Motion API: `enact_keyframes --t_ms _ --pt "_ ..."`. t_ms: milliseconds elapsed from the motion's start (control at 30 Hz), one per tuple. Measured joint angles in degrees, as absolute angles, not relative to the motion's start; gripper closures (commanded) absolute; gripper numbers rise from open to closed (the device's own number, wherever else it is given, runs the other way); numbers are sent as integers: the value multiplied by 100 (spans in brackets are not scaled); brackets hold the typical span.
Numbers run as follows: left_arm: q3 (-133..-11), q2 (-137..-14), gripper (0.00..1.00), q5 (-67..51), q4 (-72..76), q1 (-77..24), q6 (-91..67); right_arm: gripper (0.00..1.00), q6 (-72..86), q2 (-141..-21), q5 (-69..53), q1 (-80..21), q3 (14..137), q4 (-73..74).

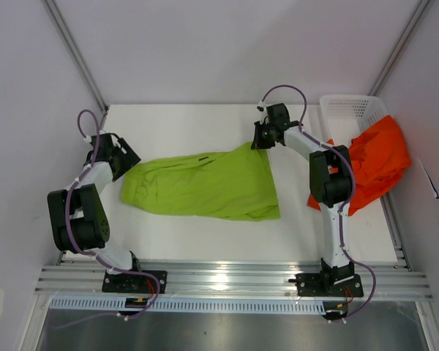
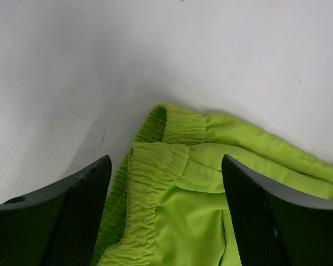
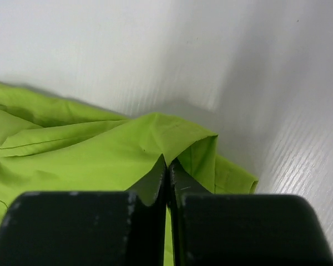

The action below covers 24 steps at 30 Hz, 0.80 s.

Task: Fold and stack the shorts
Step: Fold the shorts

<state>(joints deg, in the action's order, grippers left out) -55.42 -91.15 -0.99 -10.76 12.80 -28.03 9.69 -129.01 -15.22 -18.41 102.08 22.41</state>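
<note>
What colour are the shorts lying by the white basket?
Those shorts are bright orange-red, seen best in the top external view.

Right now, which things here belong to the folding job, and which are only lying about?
For the job:
- green shorts, a corner pinched in the shut right gripper, the open left gripper at their waistband
- orange shorts, untouched

Lying about:
- white basket

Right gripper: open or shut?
Shut. In its wrist view the right gripper has its fingers pressed together, pinching a corner of the green shorts.
</note>
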Motion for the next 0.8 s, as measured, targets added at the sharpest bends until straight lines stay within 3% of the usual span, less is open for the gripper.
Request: enact_keyframes --t_ms 267,800 --pt "-5245 -9209 30 -642 -508 1426 -2860 100 1597 -12250 -2150 -1243 8925 1433" --pt "-4414 -9268 43 -2106 1221 1938 -3304 100 2034 -11896 -2259 -991 8764 967"
